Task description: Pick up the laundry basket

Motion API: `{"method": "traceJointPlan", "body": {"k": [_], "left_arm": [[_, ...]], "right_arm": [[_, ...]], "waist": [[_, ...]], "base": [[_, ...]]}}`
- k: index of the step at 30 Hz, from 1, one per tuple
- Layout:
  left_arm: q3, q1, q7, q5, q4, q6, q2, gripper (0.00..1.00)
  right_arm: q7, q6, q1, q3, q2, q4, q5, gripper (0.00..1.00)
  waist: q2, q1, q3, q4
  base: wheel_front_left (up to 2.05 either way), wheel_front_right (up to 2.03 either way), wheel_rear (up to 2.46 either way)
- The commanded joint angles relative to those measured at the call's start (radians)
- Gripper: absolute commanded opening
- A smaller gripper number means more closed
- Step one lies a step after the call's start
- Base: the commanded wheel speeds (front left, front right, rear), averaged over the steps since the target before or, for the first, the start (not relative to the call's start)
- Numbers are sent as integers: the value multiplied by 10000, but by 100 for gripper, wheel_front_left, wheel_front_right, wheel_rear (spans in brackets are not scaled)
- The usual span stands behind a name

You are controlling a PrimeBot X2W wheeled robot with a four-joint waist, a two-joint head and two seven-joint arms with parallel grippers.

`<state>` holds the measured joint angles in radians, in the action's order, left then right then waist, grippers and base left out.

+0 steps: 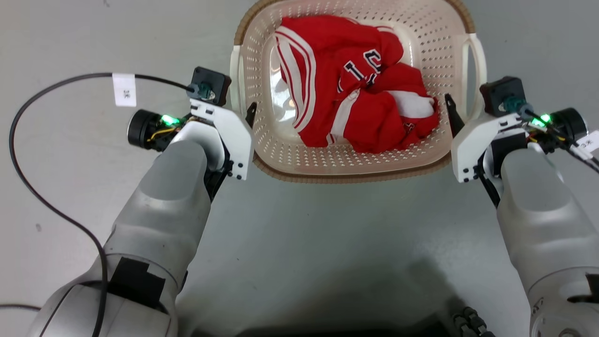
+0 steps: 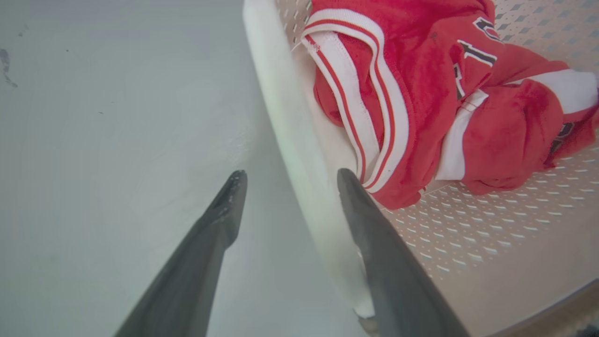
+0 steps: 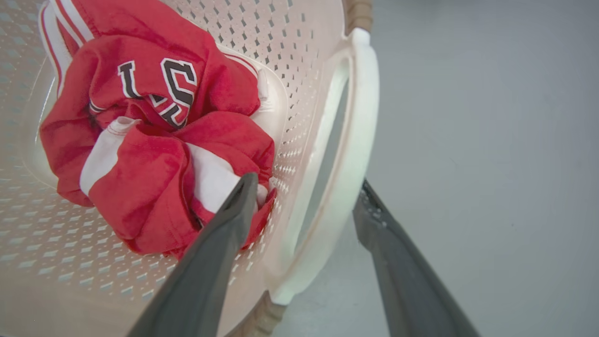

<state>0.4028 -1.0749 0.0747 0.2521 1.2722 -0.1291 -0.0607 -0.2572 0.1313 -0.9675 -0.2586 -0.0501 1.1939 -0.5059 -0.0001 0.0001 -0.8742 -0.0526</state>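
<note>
- The grey floor [image 1: 327, 243] is carrying everything. It looks smooth, so I am expecting the basket to skate sideways if one arm pushes on it before the other.
- The laundry basket [image 1: 348, 176] is sitting on that floor directly ahead of me, between the two arms and not yet lifted.
- A crumpled red jersey [image 1: 355, 93] is lying inside, bunched towards my right. That may be weighting that side and tipping the basket as it rises.
- The left handle [image 1: 235, 75] and right handle [image 1: 478, 61] are thin, slick-looking white loops. A weak or off-centre pinch could let one slide out.
- My left gripper [image 2: 291, 173] is standing spread, one finger outside the basket and one inside, straddling the white edge without pinching it.
- My right gripper [image 3: 307, 180] is likewise spread across its handle, gripping nothing.
- Its inner fingertip [image 3: 243, 192] is lying over the jersey's hem in the right wrist view. I am judging that closing here could trap cloth against the handle and spoil the hold.
</note>
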Motion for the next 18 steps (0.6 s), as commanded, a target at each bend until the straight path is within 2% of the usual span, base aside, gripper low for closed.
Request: {"method": "traceJointPlan", "body": {"k": [1, 11, 12, 13, 14, 18], "left_arm": [[22, -155, 29, 65, 29, -2, -39, 100], [519, -604, -255, 416, 101, 11, -99, 100], [601, -622, -292, 426, 104, 11, -97, 47], [665, -653, -298, 475, 107, 11, -104, 0], [721, -667, -369, 527, 112, 11, -103, 0], [952, -738, -430, 690, 127, 8, -206, 0]], "right_arm": [[29, -10, -203, -14, -5, 40, -111, 100], [346, -10, -871, -240, -4, 285, -554, 100], [408, -10, -911, -258, -4, 335, -572, 77], [434, -9, -954, -293, -4, 363, -563, 18], [483, -9, -988, -325, -5, 381, -566, 0], [699, -9, -1034, -403, -65, 478, -646, 0]], "waist": [[1, -1, -129, 54], [1, -1, -548, 168], [1, -1, -568, 172], [1, -1, -589, 174], [1, -1, -606, 174], [1, -1, -643, 198]], "base": [[0, 0, 0], [0, 0, 0], [0, 0, 0], [0, 0, 0], [0, 0, 0], [0, 0, 0]]}}
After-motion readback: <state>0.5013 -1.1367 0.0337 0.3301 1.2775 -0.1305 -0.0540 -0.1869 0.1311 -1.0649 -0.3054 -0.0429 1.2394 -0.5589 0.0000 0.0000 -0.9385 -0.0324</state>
